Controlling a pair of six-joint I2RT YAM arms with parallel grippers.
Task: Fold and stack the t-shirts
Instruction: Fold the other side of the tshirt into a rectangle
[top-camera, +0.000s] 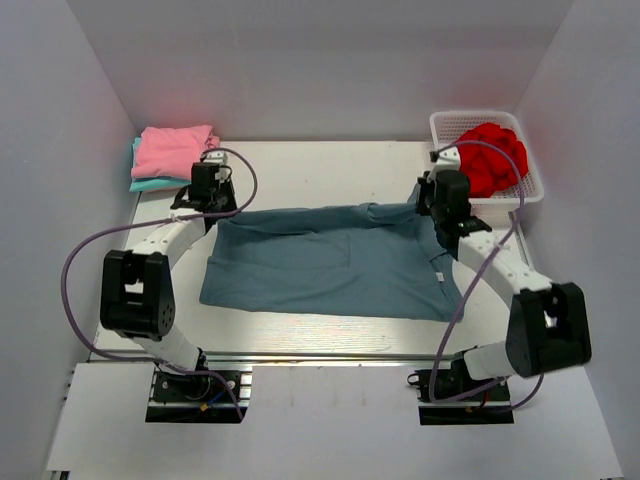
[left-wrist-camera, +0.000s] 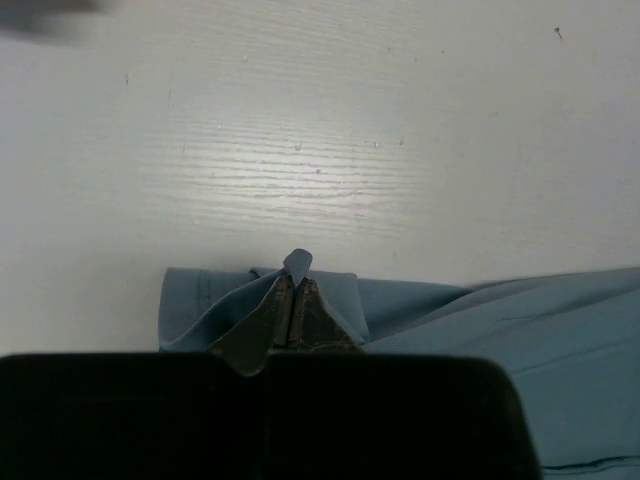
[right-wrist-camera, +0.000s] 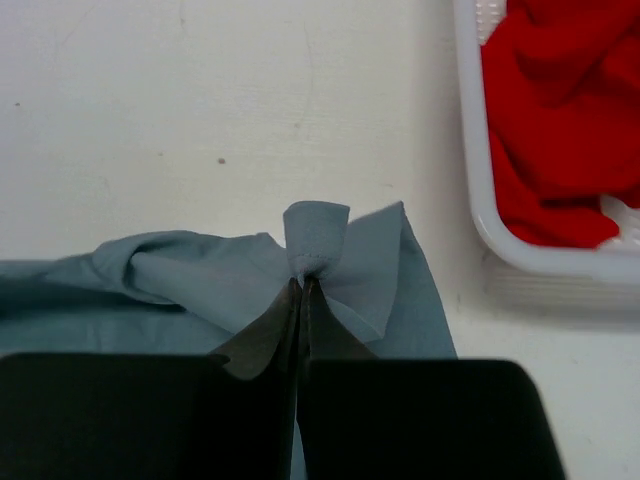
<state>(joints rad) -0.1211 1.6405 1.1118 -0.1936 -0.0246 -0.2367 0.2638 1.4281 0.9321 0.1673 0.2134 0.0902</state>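
So the dusty blue-grey cotton t-shirt (top-camera: 330, 265) is lying spread out sideways in the middle of the white wood-grain table (top-camera: 320, 170), mostly flat with a few wrinkles along the far edge. Both arms are at that far edge, one on each end.

The left gripper (left-wrist-camera: 293, 292) has its jaws pinched tight on a little bunched-up tuft of the blue-grey cloth at the shirt's far left corner; in the left wrist view the fabric pokes up right above the tips. It's the same on the other side: the right gripper (right-wrist-camera: 303, 285) is clamped on a folded nub of the same shirt at the far right corner, with the cloth fanning out on both sides of the fingers.

At the far left corner of the table there's a folded pink t-shirt (top-camera: 175, 150) sitting on top of a folded teal t-shirt (top-camera: 145, 184). At the far right, a crumpled bright red t-shirt (top-camera: 492, 155) sits inside the white plastic mesh basket (top-camera: 530, 192), just beside the right gripper.
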